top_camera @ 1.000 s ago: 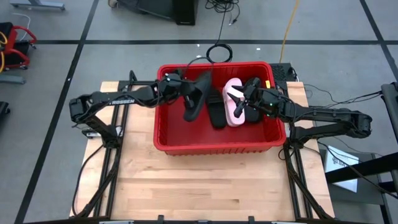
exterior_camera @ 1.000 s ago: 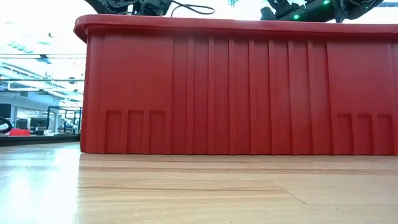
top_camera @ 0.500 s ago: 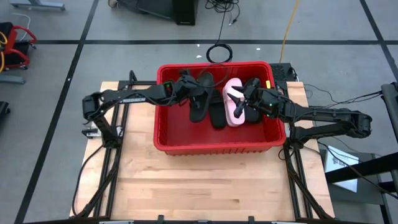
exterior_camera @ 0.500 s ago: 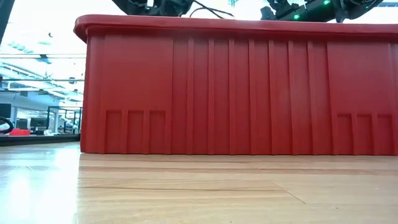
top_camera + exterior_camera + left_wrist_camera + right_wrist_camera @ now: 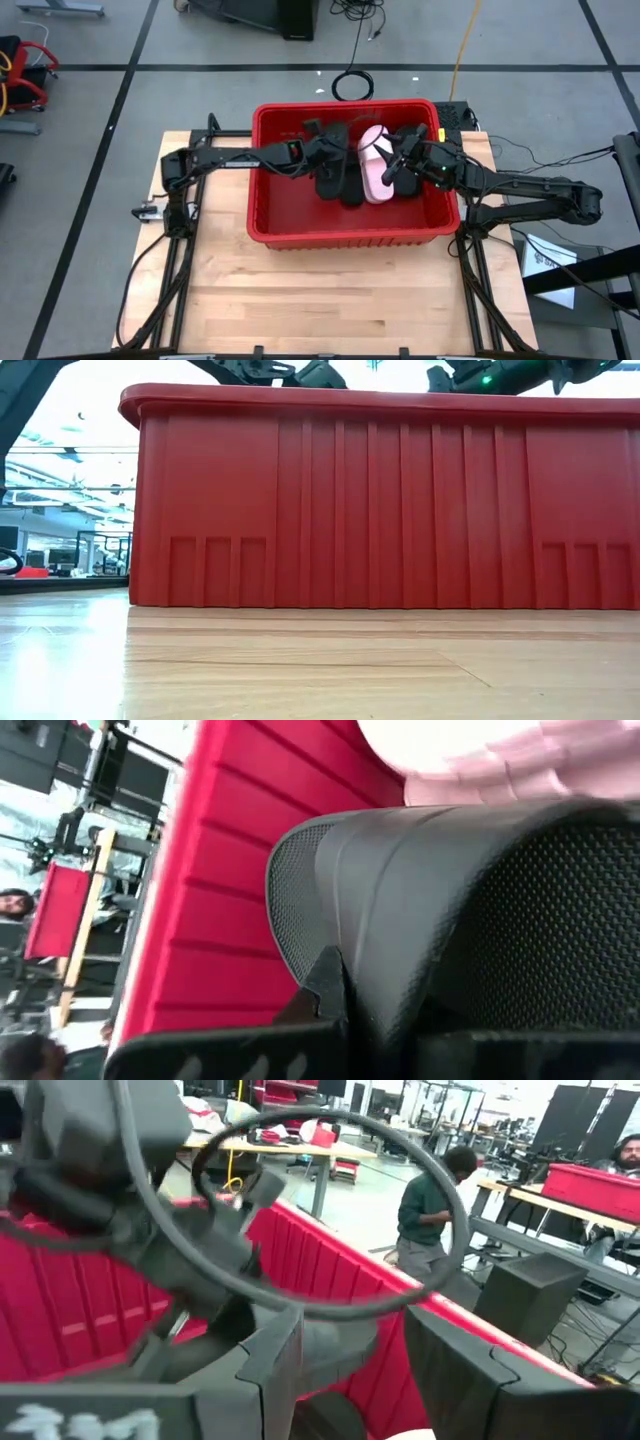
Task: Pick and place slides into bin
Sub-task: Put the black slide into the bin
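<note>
The red bin (image 5: 345, 238) stands on the wooden table and fills the low view (image 5: 380, 500). Inside it lie a pale pink slide (image 5: 372, 168) and black slides (image 5: 350, 188), close together at the middle and far right. My left gripper (image 5: 318, 160) reaches in from the left and is shut on a black slide (image 5: 332, 158), low among the others. My right gripper (image 5: 398, 168) is open above the pink slide's right side, and its wrist view (image 5: 350, 1370) shows the gap between its fingers. My left gripper holds the black slide by the edge of its wide strap (image 5: 340, 910), where one dark finger (image 5: 322, 982) shows against it. The slide fills the wrist view and hides the rest of the hold. The fingers come from the table's left, slanting down into the bin.
The bin's walls (image 5: 230, 870) close in on both grippers. The left arm (image 5: 120, 1200) and a cable loop show near my right gripper. Bare table (image 5: 330, 300) lies in front of the bin. A person (image 5: 430, 1210) stands in the room behind.
My left gripper has gone toward the table's right edge, deeper into the bin, carrying the black slide. The slide hung tilted over the bin's left half before and is now low beside the other slides, next to another black one.
</note>
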Tool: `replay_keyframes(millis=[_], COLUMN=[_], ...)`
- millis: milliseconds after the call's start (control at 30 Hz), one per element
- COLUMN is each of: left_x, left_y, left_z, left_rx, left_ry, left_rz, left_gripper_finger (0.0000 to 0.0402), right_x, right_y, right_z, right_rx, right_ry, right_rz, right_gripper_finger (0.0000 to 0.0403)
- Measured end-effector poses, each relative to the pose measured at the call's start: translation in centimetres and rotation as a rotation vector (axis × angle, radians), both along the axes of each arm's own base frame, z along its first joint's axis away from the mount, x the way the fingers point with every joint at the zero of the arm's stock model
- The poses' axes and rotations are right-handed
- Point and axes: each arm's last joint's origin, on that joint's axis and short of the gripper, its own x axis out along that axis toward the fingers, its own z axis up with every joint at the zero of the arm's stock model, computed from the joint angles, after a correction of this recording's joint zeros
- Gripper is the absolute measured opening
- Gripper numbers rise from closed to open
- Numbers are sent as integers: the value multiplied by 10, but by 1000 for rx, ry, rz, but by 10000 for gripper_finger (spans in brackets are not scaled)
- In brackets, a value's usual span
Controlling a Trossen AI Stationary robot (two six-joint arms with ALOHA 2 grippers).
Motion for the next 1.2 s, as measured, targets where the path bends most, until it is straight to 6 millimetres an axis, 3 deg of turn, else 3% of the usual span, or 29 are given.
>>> replay_keyframes(millis=[300, 633, 967, 1200], left_x=[21, 20, 31, 39], left_y=[-6, -4, 6, 9], left_z=[2, 4, -26, -22], left_rx=[16, 11, 5, -1], left_ry=[0, -5, 81, 60], left_rz=[0, 11, 8, 31], left_gripper_finger=[0, 0, 0, 0], right_x=[-1, 0, 2, 2], right_y=[0, 4, 8, 8], right_z=[-2, -2, 0, -1], right_rx=[17, 18, 15, 19], right_ry=[12, 12, -1, -2], right_rz=[0, 20, 39, 40], right_gripper_finger=[164, 164, 164, 164])
